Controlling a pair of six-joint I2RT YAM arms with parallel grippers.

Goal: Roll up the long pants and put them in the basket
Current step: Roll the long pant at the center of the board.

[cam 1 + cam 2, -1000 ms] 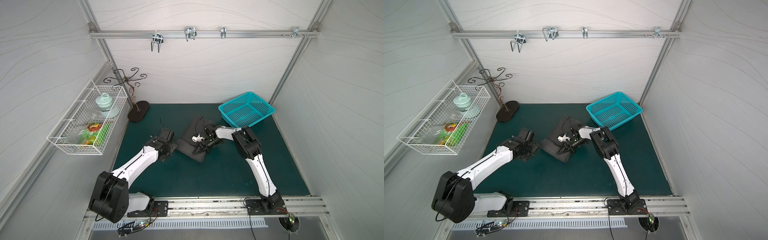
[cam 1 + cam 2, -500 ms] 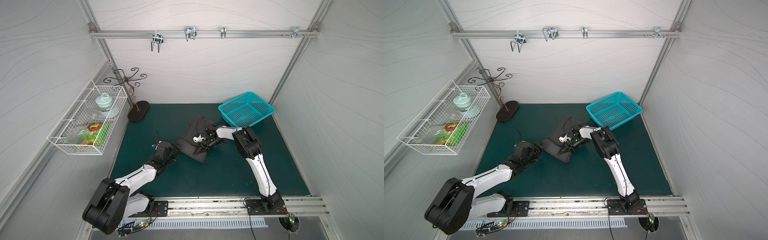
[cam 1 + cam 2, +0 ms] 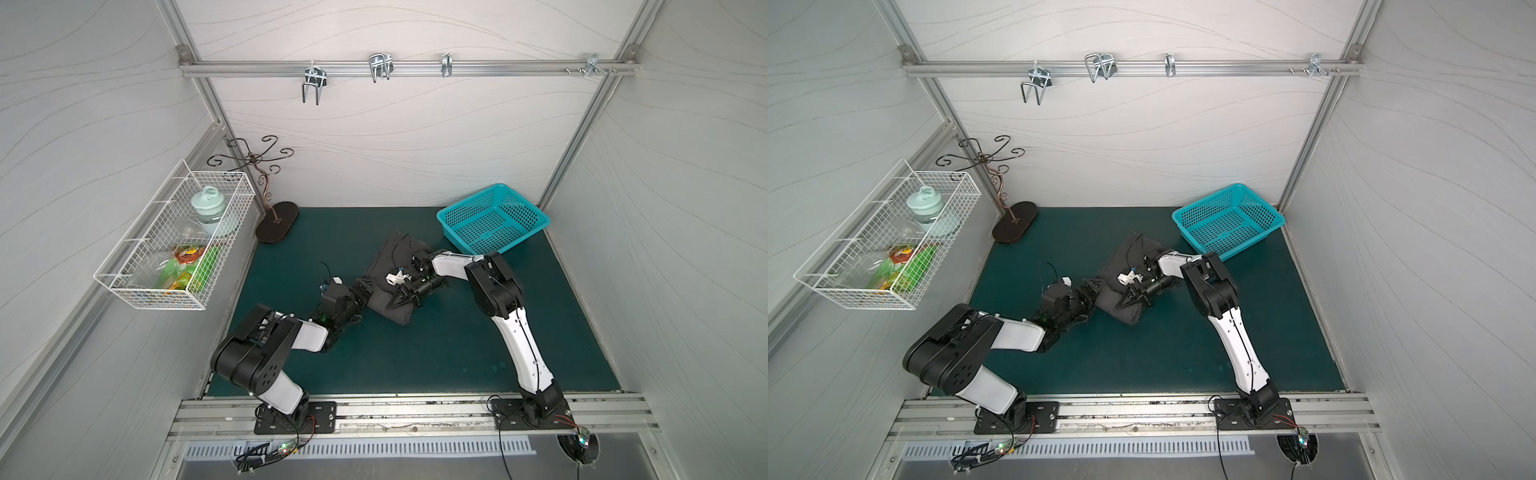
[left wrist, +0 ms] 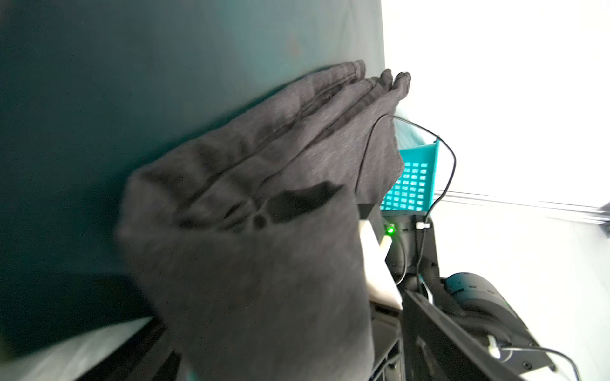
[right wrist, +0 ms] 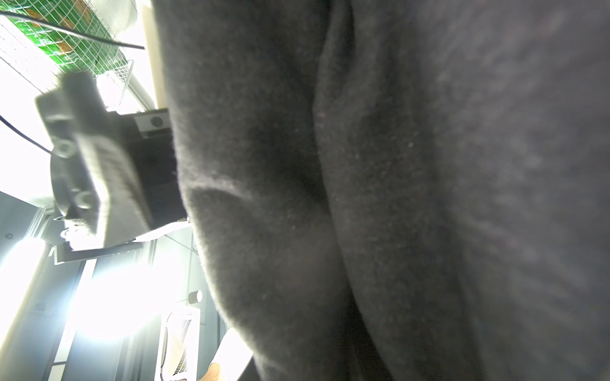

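Over the last second I folded my left elbow back toward 7 o'clock and brought my left gripper (image 3: pixel 362 289) up against the 9 o'clock edge of the long pants (image 3: pixel 382 262), dark charcoal-grey trousers of soft, fuzzy cloth. As it came in, its jaws spread wide. From the left wrist, a fat fold of the cloth bulged just ahead of them and nothing was pinched.

My right gripper (image 3: pixel 395 302) had not moved. It lay on top of the bundle, reaching in from 3 o'clock, nearly closed. With grey cloth filling the right wrist view, I judged it was clamped on a fold. The long pants lay just past the middle of the table toward 12 o'clock, folded into a thick, short slab, not a tight roll. I took this as a re-grip: the right held the bundle while the left readied a fresh bite for the next turn. The layers looked loose enough to slump if the right let go early.

The surface was a dark green mat (image 3: pixel 415 357), bare around the bundle. A teal perforated plastic basket (image 3: pixel 468 199) sat at 1 o'clock, and a curly metal stand on a dark oval base (image 3: pixel 277 222) at 11 o'clock. A white wire basket (image 3: pixel 158 291) of packets hung on the wall at 9 o'clock. Metal hooks (image 3: pixel 379 66) hung from a rail at 12 o'clock, between pale panelled walls.
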